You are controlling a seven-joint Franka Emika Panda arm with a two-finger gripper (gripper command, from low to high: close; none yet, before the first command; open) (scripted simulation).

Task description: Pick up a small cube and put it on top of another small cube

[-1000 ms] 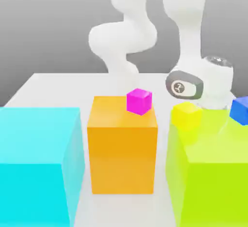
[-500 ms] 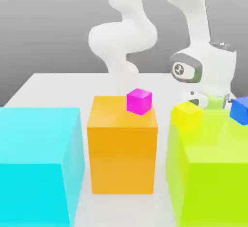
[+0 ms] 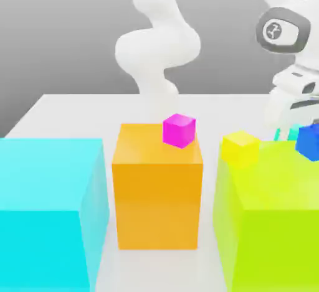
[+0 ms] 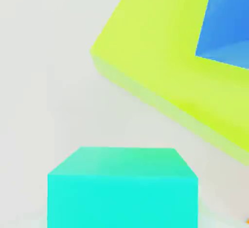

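My gripper (image 3: 290,127) hangs at the exterior view's right, behind the far edge of the big lime block (image 3: 268,222). It is shut on a small teal cube (image 3: 292,134), which peeks out just beside a small blue cube (image 3: 309,141) resting on that block. In the hand view the teal cube (image 4: 122,188) looms close, with the lime block (image 4: 160,61) and blue cube (image 4: 228,18) beyond it. A small yellow cube (image 3: 240,147) sits on the lime block's far-left corner. A small magenta cube (image 3: 179,130) stands on the orange block (image 3: 157,191).
A large cyan block (image 3: 50,203) fills the exterior view's left. The three big blocks stand in a row on a white table (image 3: 75,107), with narrow gaps between them. The arm's white links rise behind the orange block.
The hand has risen from low behind the lime block and shifted towards the exterior view's right. Its jaws closed and the teal cube came up with it. The other cubes stayed put.
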